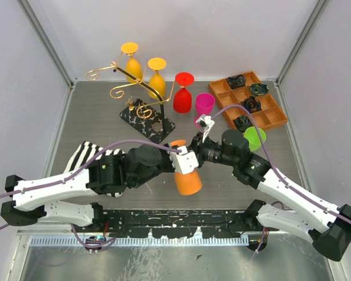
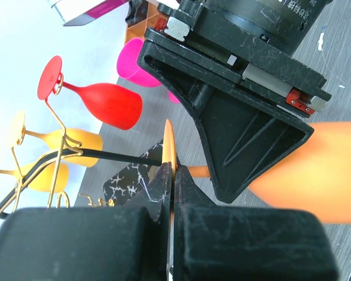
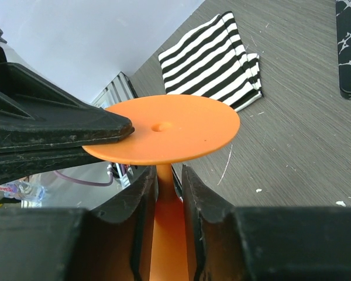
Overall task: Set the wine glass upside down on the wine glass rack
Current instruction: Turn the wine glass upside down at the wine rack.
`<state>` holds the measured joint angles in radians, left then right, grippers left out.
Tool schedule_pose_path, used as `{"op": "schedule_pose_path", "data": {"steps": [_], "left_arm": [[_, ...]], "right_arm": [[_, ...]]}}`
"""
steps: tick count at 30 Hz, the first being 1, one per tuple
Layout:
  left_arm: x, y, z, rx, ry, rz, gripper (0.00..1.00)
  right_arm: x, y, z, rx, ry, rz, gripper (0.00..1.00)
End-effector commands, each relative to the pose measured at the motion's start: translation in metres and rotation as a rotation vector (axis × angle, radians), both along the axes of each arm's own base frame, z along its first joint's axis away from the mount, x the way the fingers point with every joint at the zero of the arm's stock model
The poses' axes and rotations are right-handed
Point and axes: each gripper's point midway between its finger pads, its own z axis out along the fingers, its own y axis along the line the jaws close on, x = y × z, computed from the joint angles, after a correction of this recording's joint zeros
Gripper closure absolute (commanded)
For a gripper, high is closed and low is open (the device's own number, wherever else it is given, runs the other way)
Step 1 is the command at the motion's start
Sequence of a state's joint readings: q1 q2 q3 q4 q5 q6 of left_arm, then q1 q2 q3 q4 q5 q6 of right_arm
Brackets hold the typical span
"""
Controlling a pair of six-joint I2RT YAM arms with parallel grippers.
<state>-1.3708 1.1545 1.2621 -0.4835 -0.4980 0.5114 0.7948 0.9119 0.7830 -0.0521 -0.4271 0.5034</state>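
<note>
Overhead, both arms stretch inward to meet high above the middle of the grey table (image 1: 93, 117). They hold an orange plastic wine glass (image 1: 189, 181) tilted with its bowl toward the near edge, just in front of the gold wire wine glass rack (image 1: 149, 122) standing toward the far edge. From the left wrist, the left gripper (image 2: 172, 175) is clamped on the foot's thin rim; from the right wrist, the right gripper (image 3: 167, 184) pinches the stem just under that foot.

Grey wood-grain table (image 1: 99, 120) inside a white booth
Pale walls (image 1: 210, 29) on three sides meet at slanted aluminium posts (image 1: 47, 41); the lighting is even.
</note>
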Motion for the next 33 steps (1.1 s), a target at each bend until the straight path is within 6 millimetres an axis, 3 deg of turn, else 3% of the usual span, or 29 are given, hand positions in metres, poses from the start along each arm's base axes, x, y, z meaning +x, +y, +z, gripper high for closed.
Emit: {"op": "schedule_pose_path", "data": {"steps": [1, 7, 11, 17, 19, 23, 29, 33], "left_arm": [[0.015, 0.013, 0.028, -0.093, -0.063, 0.106, 1.0], [0.02, 0.023, 0.029, -0.097, -0.076, 0.158, 1.0], [0.022, 0.025, 0.03, -0.101, -0.08, 0.181, 1.0], [0.023, 0.029, 0.03, -0.11, -0.078, 0.209, 1.0], [0.023, 0.029, 0.03, -0.119, -0.074, 0.208, 0.9], [0.015, 0.023, 0.039, -0.193, -0.025, 0.165, 0.6], [0.003, 0.019, 0.044, -0.275, 0.038, 0.106, 0.49], [0.003, 0.027, 0.05, -0.333, 0.044, 0.125, 0.44]], "right_arm": [[-0.004, 0.003, -0.008, -0.011, 0.025, 0.027, 0.81], [0.0, 0.002, -0.01, 0.001, 0.034, -0.008, 0.88], [0.006, 0.001, -0.013, 0.0, 0.039, -0.044, 0.99], [0.009, 0.002, -0.014, 0.007, 0.054, -0.061, 0.99], [0.01, 0.002, -0.015, 0.005, 0.057, -0.068, 1.0], [0.015, 0.003, -0.017, -0.016, 0.071, -0.086, 0.99], [0.019, -0.001, -0.012, -0.023, 0.062, -0.117, 0.99], [0.023, -0.005, -0.017, -0.055, 0.062, -0.145, 0.99]]}}
